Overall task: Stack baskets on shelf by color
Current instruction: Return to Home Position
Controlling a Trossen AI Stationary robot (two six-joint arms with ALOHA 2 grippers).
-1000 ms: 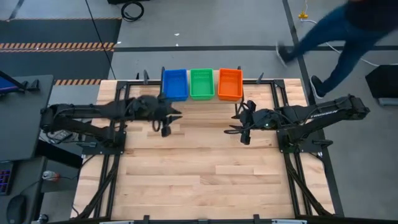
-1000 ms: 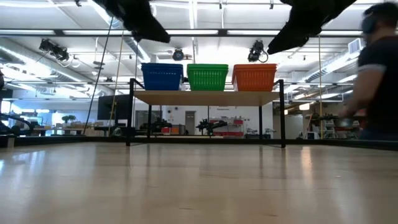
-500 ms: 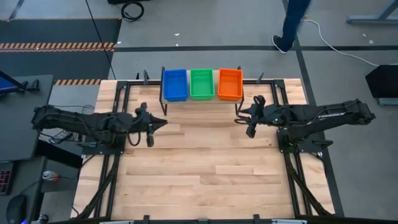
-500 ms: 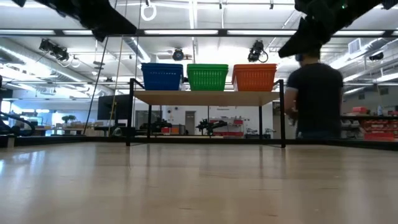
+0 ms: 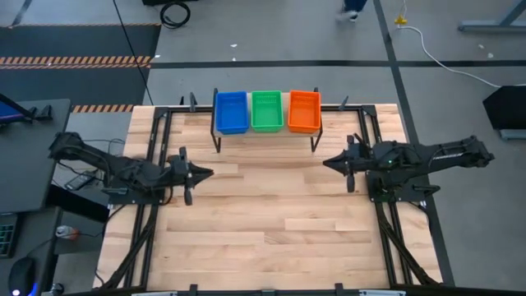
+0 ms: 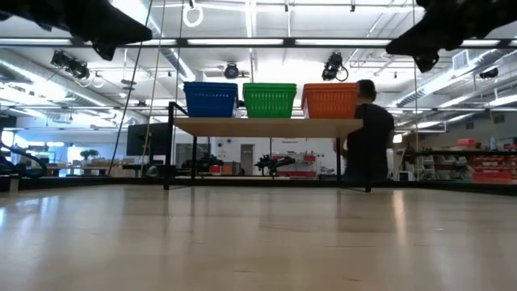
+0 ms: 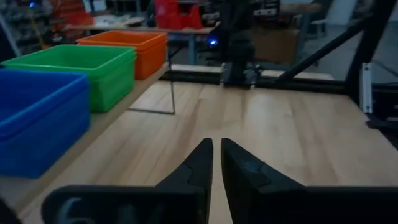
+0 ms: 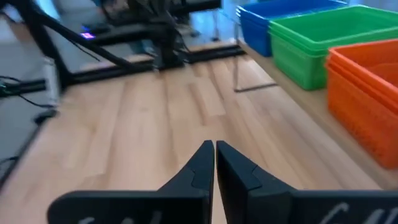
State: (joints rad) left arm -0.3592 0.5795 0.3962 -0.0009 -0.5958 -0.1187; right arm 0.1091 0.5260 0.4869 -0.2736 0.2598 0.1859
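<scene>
Evidently the sorting is done. On the shelf (image 6: 266,127) at the far edge of the surface (image 5: 271,230) stand a blue stack of baskets (image 5: 231,111), a green stack (image 5: 266,110) and an orange stack (image 5: 304,110), side by side. No basket lies loose on the surface.

The left gripper (image 5: 207,173) hangs over the surface's left side and the right gripper (image 5: 327,162) over its right, both well apart from the shelf. Each has its fingers drawn narrow, almost touching, with nothing between them.

The step in hand looks like the retreat to rest. Doing it well means folding each arm back on its own side, clear of the shelf legs and the stacks.

Lettering on the right forearm and a mark on the left gripper's body are too small or blurred to read.
</scene>
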